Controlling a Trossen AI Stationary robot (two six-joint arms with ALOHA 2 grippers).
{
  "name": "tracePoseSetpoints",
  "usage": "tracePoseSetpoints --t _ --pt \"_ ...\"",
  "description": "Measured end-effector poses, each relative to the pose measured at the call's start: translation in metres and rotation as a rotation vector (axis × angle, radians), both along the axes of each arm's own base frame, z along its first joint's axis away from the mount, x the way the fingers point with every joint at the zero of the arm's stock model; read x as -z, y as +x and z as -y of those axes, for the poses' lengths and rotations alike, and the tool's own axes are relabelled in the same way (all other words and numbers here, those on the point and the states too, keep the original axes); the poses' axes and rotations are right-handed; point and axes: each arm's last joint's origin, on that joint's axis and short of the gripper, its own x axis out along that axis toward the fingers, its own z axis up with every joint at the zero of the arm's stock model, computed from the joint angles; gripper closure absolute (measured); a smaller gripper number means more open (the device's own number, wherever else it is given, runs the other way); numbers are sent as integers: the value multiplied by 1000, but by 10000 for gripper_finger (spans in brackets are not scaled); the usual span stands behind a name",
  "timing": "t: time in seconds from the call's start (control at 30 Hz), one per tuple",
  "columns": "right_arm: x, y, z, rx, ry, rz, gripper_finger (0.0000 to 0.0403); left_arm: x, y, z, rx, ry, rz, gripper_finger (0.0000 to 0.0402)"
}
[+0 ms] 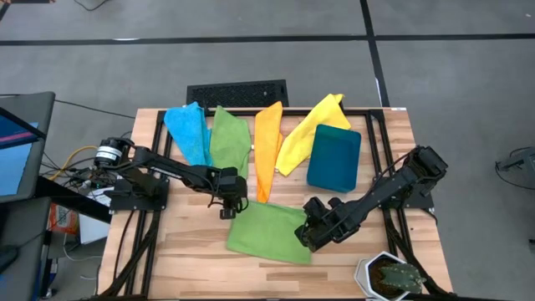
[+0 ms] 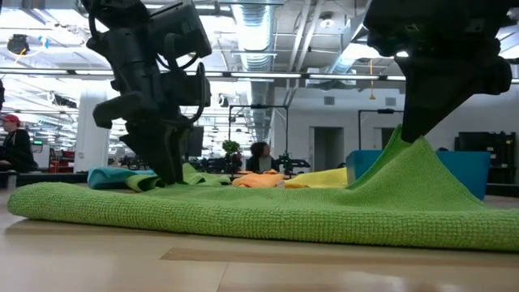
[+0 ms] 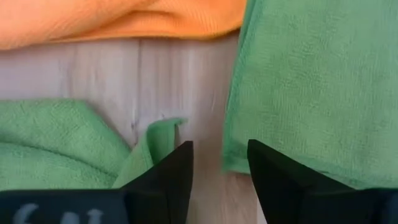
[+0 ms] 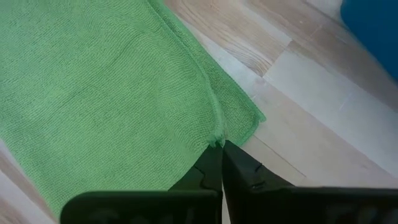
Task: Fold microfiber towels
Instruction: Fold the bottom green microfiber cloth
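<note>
Near the front edge of the wooden table [image 1: 175,251], about midway along it, lies the green towel being folded [image 1: 267,232], its long axis running parallel to that edge. The right gripper [image 1: 311,227] sits at the towel's right end, jaws pinched shut on the cloth's doubled edge and lifting it into a peak; the left gripper [image 1: 231,204] stands at the towel's rear left corner, fingers parted, with nothing clearly between them. The cloth therefore stretches from the right gripper toward the left arm — the direction any fold would have to travel, judging by this layout. Behind, four more towels — blue [image 1: 188,130], green [image 1: 229,140], orange [image 1: 267,146], yellow [image 1: 308,132] — fan out from the table's back edge, beside a teal bin [image 1: 334,157]. From above, the raised cloth is not apparent; the low view shows the tent clearly. The right wrist and low views confirm the pinch on the hem; the left wrist view alone shows bare wood between that gripper's fingers.
</note>
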Motion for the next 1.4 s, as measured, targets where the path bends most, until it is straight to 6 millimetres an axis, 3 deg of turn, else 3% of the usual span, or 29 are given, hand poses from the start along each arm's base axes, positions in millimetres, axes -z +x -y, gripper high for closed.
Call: tracePoseSetpoints --t 0.2,0.6,0.8,1.13,1.4 --pt "0 1 1 -4 -3 -2 385 1 1 0 5 1 4 285" --pt "0 1 1 -4 -3 -2 385 0 3 2 61 -22 21 396" --pt "0 1 1 -2 -2 -2 380 -2 4 3 39 -56 16 401" --pt "0 1 1 -1 -3 -2 384 -24 8 6 25 -30 -30 401" --pt "0 3 5 12 -14 5 383 -21 5 7 -5 19 -27 401"
